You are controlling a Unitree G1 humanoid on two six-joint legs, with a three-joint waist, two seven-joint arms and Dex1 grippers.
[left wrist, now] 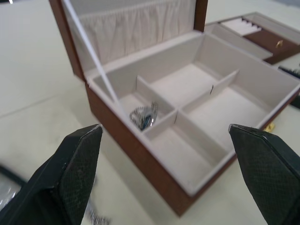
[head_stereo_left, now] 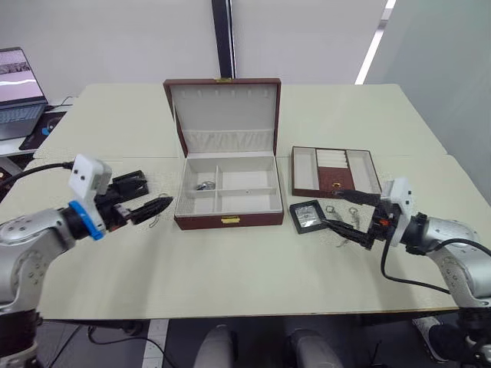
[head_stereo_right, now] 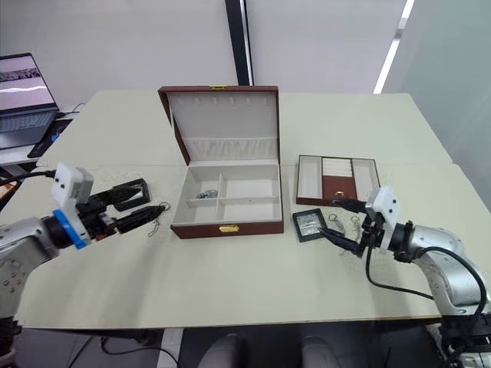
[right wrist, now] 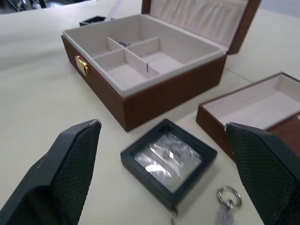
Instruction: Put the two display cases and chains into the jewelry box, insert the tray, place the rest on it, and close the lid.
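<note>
Office or lab: pale table [head_stereo_left: 253,276], laptop [head_stereo_left: 19,92], plain walls.

Lighting: bright, even, diffuse, from overhead; a slanted bright strip [head_stereo_left: 374,47] glows on the rear wall. Shadows: soft and short, a faint one under the jewelry box [head_stereo_left: 227,188]. Glare: mild sheen on the pale table [head_stereo_left: 245,268]; the window of the display case [right wrist: 168,157] reflects light. Focus: head views fairly sharp; in the wrist views the near fingertips [left wrist: 77,159] look soft, possibly out of focus
</note>
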